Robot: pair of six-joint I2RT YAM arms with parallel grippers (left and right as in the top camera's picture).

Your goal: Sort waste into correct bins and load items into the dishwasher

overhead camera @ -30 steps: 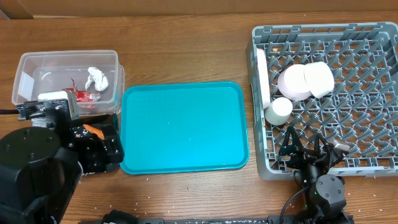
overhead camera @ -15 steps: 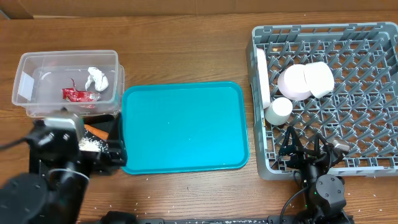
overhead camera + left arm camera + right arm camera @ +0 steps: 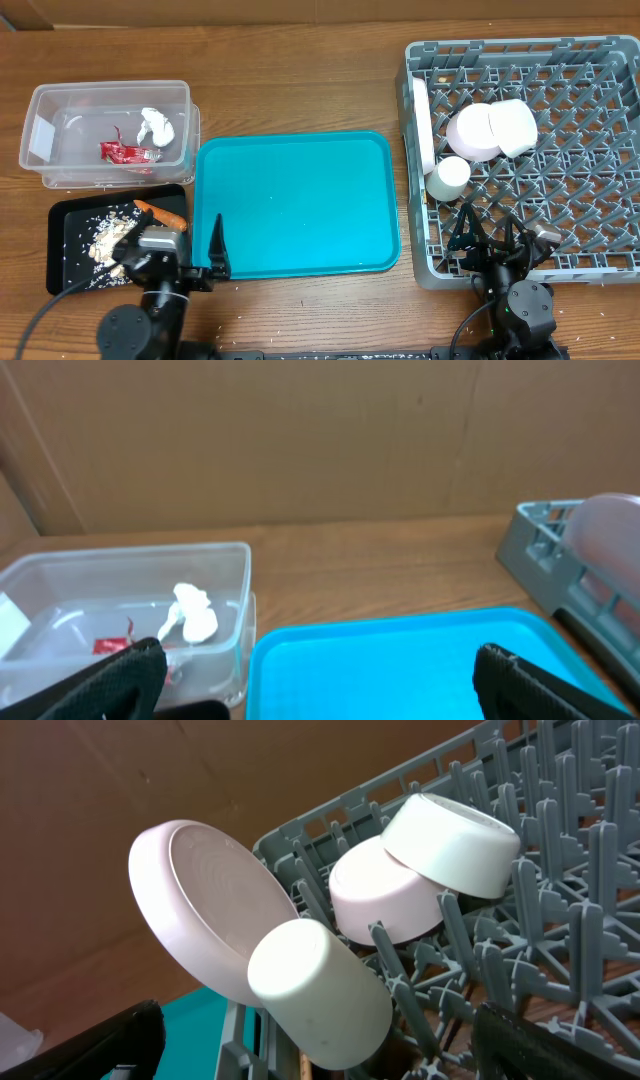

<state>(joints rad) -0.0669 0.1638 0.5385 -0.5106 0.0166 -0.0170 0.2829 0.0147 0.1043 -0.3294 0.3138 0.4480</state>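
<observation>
The grey dishwasher rack (image 3: 610, 262) at the right holds a pale plate (image 3: 421, 120) on edge, two white bowls (image 3: 490, 130) and a white cup (image 3: 449, 177); they also show in the right wrist view, plate (image 3: 195, 910), cup (image 3: 320, 990). The clear bin (image 3: 110, 95) holds a red wrapper (image 3: 125, 152) and white crumpled paper (image 3: 157, 124). The black tray (image 3: 60, 250) holds crumbs and an orange scrap (image 3: 160, 212). The teal tray (image 3: 295, 205) is bare. My left gripper (image 3: 180, 262) is open and empty at the front left. My right gripper (image 3: 495, 245) is open and empty at the rack's front edge.
The wooden table (image 3: 300, 80) runs behind the trays, with a cardboard wall (image 3: 300, 430) at the back. The clear bin (image 3: 120, 610) and teal tray (image 3: 400, 665) lie just ahead of the left gripper.
The left arm has come down and a little to the right, uncovering the black tray with crumbs and the orange scrap. The right arm has not moved.
</observation>
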